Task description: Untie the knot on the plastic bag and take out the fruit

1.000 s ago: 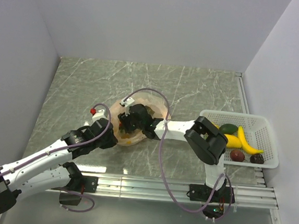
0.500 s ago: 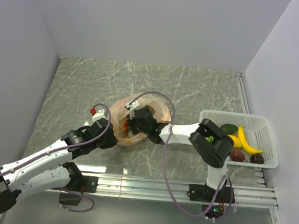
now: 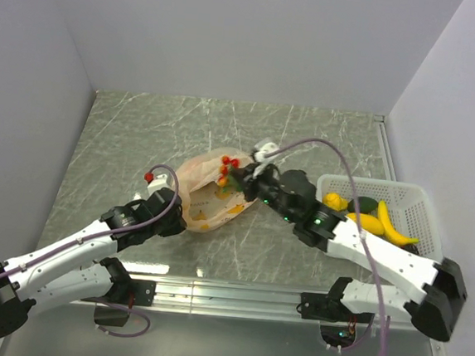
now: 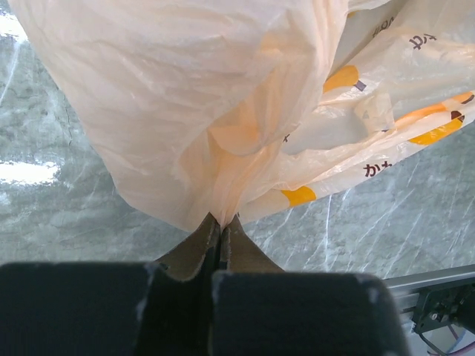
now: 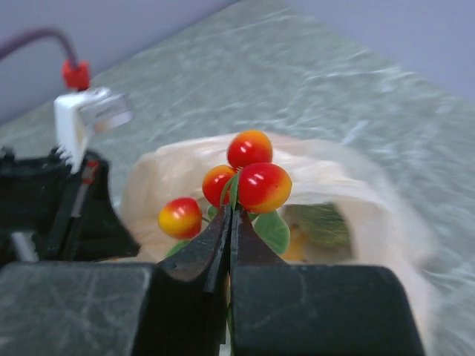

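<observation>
The pale orange plastic bag (image 3: 205, 193) lies mid-table with its mouth open toward the right; its knot is out of view. My left gripper (image 3: 181, 216) is shut on the bag's near-left edge, the film pinched between the fingertips (image 4: 220, 220). My right gripper (image 3: 237, 179) is moving fast, well above the bag, shut on the green stem of a cluster of red-orange berries (image 5: 256, 182). The cluster (image 3: 228, 166) hangs free of the bag. Inside the bag's opening (image 5: 334, 185) a grey-green fruit (image 5: 324, 222) and something yellow show dimly.
A white mesh basket (image 3: 370, 182) stands at the right, holding a banana (image 3: 396, 228), a lemon, a dark green avocado (image 3: 363, 206) and two dark fruits. A metal rail (image 3: 277, 296) runs along the near edge. Walls close in the left, back and right.
My right gripper has shut on the berry cluster and lifted it up and rightward out of the bag. The bag has sagged flatter. The left gripper has kept its hold.
</observation>
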{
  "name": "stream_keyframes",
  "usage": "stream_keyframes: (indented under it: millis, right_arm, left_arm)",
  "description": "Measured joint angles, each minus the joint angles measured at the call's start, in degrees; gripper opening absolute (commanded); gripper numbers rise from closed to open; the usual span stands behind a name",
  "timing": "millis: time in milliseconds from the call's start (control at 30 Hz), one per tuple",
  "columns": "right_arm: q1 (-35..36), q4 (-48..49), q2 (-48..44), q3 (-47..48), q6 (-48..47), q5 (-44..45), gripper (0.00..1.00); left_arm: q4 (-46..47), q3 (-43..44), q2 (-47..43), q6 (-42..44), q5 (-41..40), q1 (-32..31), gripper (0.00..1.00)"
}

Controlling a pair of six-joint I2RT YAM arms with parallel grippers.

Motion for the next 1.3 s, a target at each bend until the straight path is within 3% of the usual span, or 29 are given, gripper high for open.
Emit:
stream_keyframes:
  millis: [133, 333, 433, 467, 533, 567, 633, 767, 900, 1000, 1133, 1233, 1300]
  right_arm:
    - [-4.1, -4.3, -8.1, -2.1, 0.1, 10.1, 0.0]
    - [-22.6, -16.0, -16.0, -5.8, 8.3, 26.1, 0.01]
    - [-30.9, -20.9, -19.8, -8.3, 14.1, 30.5, 0.22]
    - [-33.7, -21.8, -21.5, -9.9, 15.7, 31.4, 0.4]
    - [-39.0, -23.8, -24.5, -12.9, 18.7, 31.8, 0.6]
    - [-41.5, -24.5, -25.7, -14.2, 20.0, 31.9, 0.79]
    - [-45.2, -26.3, -27.1, -15.8, 22.4, 32.0, 0.87]
    - [-46.6, -27.9, -28.6, -16.5, 24.5, 31.7, 0.89]
    - [-46.6, -27.1, -33.0, -17.1, 23.8, 27.4, 0.83]
    - [-46.6, -24.0, -37.0, -18.6, 21.9, 18.4, 0.8]
    - [-45.6, -20.0, -40.1, -19.4, 19.1, 6.6, 0.77]
    - [-43.1, -18.3, -39.8, -19.3, 16.7, 0.3, 0.77]
    - [-40.2, -17.9, -39.5, -19.1, 14.7, -3.0, 0.77]
  left_arm:
    - [0.0, 0.0, 0.0, 0.2, 0.0, 0.0, 0.01]
    - [0.0, 0.2, 0.1, 0.4, -0.1, 0.0, 0.0]
    - [0.0, 0.9, 0.6, 0.5, -0.4, 0.0, 0.01]
    - [0.0, 1.2, 0.8, 0.6, -0.5, 0.0, 0.01]
    - [0.0, 2.1, 1.5, 1.1, -0.8, 0.0, 0.01]
    - [0.0, 2.5, 1.9, 1.4, -1.0, 0.0, 0.0]
    - [-0.1, 3.8, 3.1, 2.2, -1.4, 0.0, 0.01]
    - [-0.5, 8.0, 6.1, 4.8, -2.6, 0.0, 0.0]
    - [-1.5, 15.9, 10.2, 8.6, -3.7, -1.7, 0.01]
    - [-1.9, 26.4, 16.3, 11.5, -6.6, -9.5, 0.0]
    - [-0.2, 40.1, 26.4, 14.7, -10.9, -24.9, 0.01]
    - [1.2, 37.8, 27.3, 14.5, -10.3, -28.8, 0.0]
    - [1.9, 31.8, 25.0, 12.7, -9.0, -25.8, 0.0]
